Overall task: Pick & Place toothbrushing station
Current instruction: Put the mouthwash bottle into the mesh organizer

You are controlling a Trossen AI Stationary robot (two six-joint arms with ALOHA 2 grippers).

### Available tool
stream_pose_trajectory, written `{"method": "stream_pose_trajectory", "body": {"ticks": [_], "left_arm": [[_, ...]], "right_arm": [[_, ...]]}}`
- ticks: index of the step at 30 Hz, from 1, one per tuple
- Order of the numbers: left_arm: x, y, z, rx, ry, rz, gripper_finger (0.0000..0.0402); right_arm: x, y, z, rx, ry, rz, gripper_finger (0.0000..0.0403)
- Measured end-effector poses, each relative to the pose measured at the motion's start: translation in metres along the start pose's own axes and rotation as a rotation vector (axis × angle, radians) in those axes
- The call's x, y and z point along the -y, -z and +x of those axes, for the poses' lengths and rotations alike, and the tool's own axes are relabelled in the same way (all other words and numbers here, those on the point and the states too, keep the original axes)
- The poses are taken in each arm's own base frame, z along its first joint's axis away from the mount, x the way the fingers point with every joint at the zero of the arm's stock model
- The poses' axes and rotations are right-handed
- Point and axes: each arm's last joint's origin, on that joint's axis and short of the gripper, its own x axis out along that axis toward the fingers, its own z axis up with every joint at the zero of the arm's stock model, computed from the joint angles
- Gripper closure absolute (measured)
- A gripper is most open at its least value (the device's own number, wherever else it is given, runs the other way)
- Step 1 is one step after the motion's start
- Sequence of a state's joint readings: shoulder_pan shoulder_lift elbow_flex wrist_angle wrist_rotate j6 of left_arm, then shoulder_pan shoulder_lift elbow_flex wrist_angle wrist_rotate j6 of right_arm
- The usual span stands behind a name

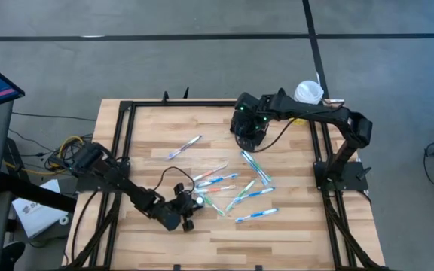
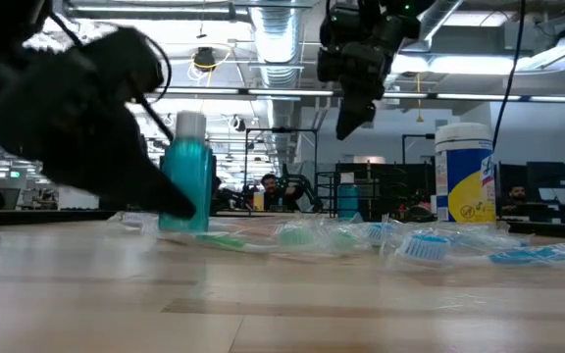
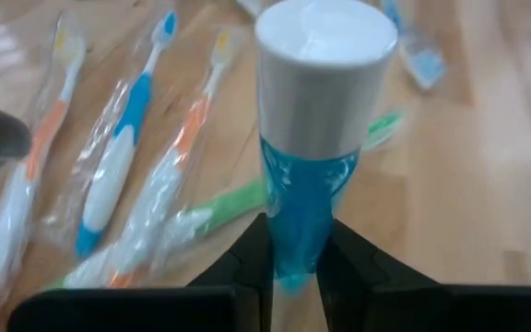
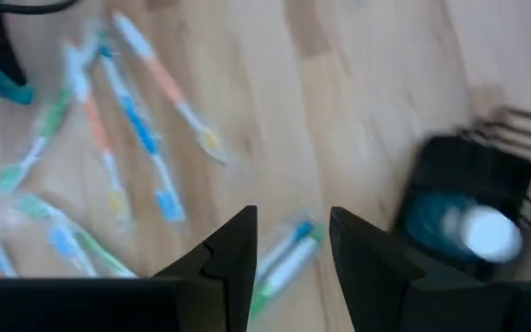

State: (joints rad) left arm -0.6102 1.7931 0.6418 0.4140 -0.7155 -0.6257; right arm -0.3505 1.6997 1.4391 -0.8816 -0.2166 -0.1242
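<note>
My left gripper (image 1: pixel 189 205) is near the table's front, left of the middle, shut on a teal bottle with a white cap (image 2: pixel 186 176). The bottle also shows in the left wrist view (image 3: pixel 307 138). My right gripper (image 4: pixel 291 244) is open and empty, raised above the table's far middle (image 1: pixel 247 128). The black wire-mesh caddy (image 4: pixel 468 207) stands on the table near it, with a second teal, white-capped bottle (image 4: pixel 487 231) inside. In the high view the right gripper hides most of the caddy. My left gripper pinches the teal bottle's lower body (image 3: pixel 293 254) between its two fingers, one on each side. The fingers (image 2: pixel 160 196) slant down from the table's left. The bottle stands upright, cap up. I cannot tell whether its base rests on the table or hangs just above it.
Several wrapped toothbrushes (image 1: pixel 236 188) lie scattered over the table's middle, right beside the held bottle, and one lies apart (image 1: pixel 183 147) farther back. A white, yellow and blue canister (image 2: pixel 464 172) stands at the far right corner (image 1: pixel 309 92). People show in the room beyond the table.
</note>
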Motion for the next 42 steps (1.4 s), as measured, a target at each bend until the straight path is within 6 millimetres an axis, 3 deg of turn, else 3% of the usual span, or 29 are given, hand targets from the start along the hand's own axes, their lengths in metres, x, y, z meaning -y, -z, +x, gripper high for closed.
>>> {"method": "stream_pose_trajectory", "body": {"ticks": [10,22,32,42], "left_arm": [[-0.015,-0.038,-0.017,-0.028,0.062,-0.006,0.0354],[-0.052,-0.077,0.007,-0.07,0.138,-0.068,0.0354],[-0.06,-0.115,0.018,-0.004,0.184,-0.025,0.0354],[-0.066,-0.122,0.021,0.009,0.181,-0.015,0.0354]], "right_arm": [[-0.04,-0.012,0.002,0.07,-0.136,-0.121,0.0274],[-0.095,-0.026,-0.007,0.123,-0.208,-0.222,0.0274],[-0.118,-0.026,-0.004,0.141,-0.225,-0.234,0.0274],[-0.125,-0.028,0.001,0.159,-0.234,-0.224,0.0274]]}}
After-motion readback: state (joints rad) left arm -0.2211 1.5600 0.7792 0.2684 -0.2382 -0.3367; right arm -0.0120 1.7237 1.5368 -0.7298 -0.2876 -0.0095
